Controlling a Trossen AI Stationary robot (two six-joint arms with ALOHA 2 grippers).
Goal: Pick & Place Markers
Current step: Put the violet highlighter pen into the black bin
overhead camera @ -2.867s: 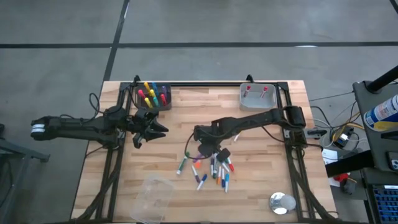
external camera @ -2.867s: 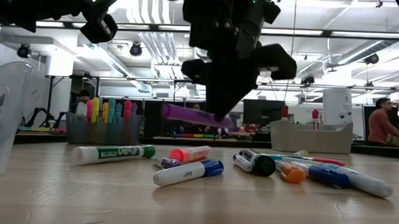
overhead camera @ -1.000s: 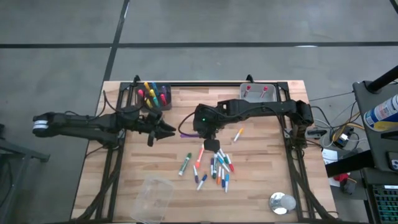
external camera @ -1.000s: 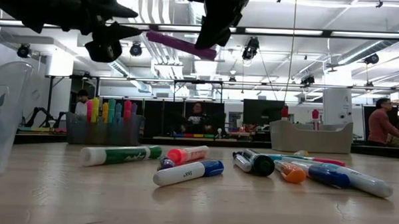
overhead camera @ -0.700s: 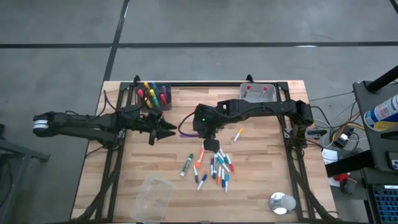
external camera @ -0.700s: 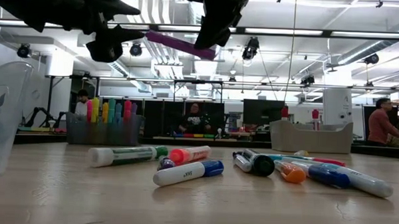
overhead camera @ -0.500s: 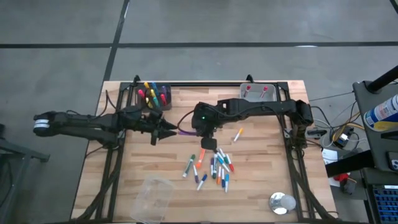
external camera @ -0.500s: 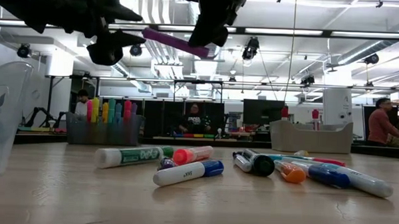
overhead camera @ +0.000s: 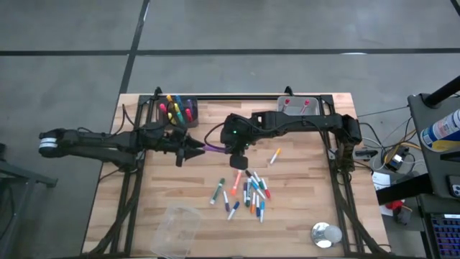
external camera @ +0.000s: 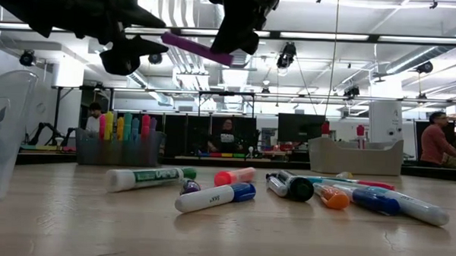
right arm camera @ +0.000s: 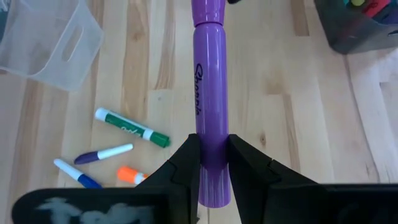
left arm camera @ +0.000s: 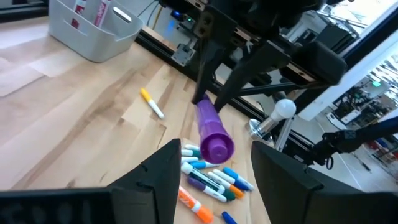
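Note:
My right gripper (overhead camera: 231, 149) (right arm camera: 208, 149) is shut on a purple marker (overhead camera: 214, 148) (right arm camera: 208, 93), high over the table's middle. The marker's capped end points at my left gripper (overhead camera: 190, 152) (left arm camera: 216, 149). That gripper is open, and its fingers stand on either side of the marker's end (left arm camera: 216, 147) without touching it. In the low view the marker (external camera: 196, 48) hangs between both grippers. The other markers (overhead camera: 246, 193) (external camera: 302, 187) lie loose on the wood. A green one (overhead camera: 215, 191) and a yellow one (overhead camera: 274, 155) lie apart from them. My right gripper pinches the purple marker between its two fingers (right arm camera: 186, 165) on the barrel near its rear end (right arm camera: 208, 140). The marker sticks out ahead of the fingers toward the table's left. It is lifted clear of the table and lies nearly level.
A dark holder (overhead camera: 178, 111) (external camera: 117, 143) with markers standing in it sits at the far left. A grey bin (overhead camera: 298, 111) (external camera: 355, 155) sits at the far right. A clear plastic bin (overhead camera: 176, 226) (right arm camera: 46, 34) lies near the near edge, and a round metal piece (overhead camera: 325, 234) lies at the near right.
My right gripper has carried the purple marker a little toward the table's left, closing the gap to my left gripper. On the table, the green marker and an orange one have rolled slightly.

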